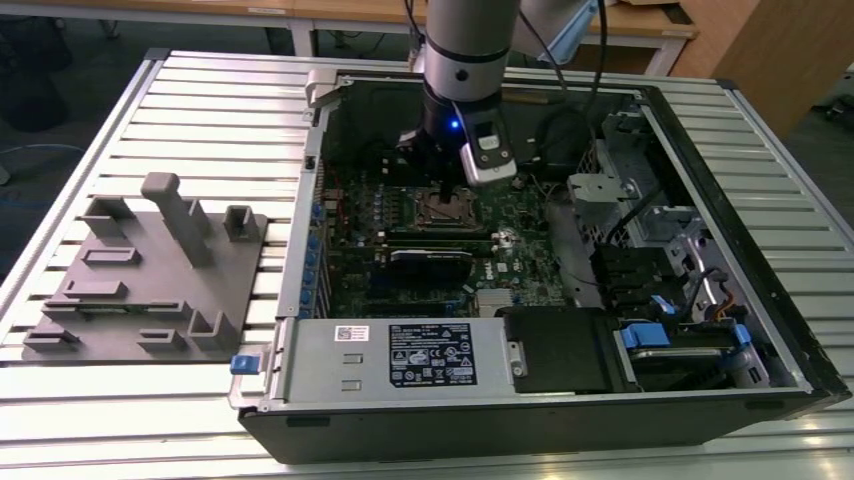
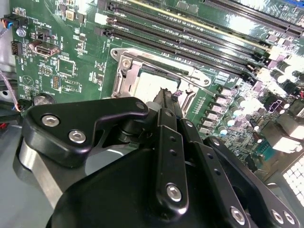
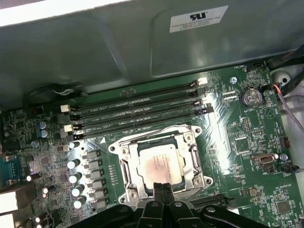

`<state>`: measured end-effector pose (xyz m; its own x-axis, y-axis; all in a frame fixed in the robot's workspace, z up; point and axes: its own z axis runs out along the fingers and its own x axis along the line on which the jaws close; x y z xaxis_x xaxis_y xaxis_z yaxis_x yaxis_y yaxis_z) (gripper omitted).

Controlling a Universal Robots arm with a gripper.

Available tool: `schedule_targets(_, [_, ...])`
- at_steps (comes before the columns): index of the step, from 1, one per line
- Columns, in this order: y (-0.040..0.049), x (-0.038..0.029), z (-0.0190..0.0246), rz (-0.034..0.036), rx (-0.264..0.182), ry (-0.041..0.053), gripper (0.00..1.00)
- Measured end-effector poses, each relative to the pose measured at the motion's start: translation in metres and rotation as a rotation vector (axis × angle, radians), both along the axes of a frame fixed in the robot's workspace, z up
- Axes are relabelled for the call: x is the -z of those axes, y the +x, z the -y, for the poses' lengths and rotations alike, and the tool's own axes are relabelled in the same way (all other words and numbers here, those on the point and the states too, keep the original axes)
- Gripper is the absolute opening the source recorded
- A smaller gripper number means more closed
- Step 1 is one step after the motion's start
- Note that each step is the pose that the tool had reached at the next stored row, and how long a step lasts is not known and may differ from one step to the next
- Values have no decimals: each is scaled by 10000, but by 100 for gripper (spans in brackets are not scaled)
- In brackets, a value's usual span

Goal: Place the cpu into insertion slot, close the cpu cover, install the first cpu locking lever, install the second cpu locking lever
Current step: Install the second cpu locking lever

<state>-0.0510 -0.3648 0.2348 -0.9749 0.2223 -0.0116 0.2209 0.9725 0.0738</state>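
— Where's the arm right now?

— Down inside the open computer case (image 1: 747,250), which lies on its side on the slatted table (image 1: 200,110). The gripper (image 1: 446,190) hangs right over the socket on the green board (image 1: 400,250).

— Is it carrying anything?

— Doesn't look like it. In the first wrist view the two fingers are pressed together into one narrow black tip (image 3: 161,189), nothing between them, and that tip sits at the edge of the socket frame.

— And the chip?

— Already in. The cpu (image 3: 158,165) lies flat in the insertion slot (image 3: 124,167), its dull silver top showing with a faint brownish smudge in the middle. The cpu cover (image 3: 194,158), that thin metal frame, lies around it. The second wrist view has the same socket (image 2: 156,80) just past the gripper's black linkage.

— Anything else around?

— Long black memory slots (image 3: 137,111) just beside the socket, and a grey plastic fixture (image 1: 147,275) on the table at the exterior view's left, well apart from the case.
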Motion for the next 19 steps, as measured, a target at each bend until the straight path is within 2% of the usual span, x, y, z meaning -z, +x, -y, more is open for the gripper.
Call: schedule_targets(19, [3, 0, 111, 0, 0, 0, 10])
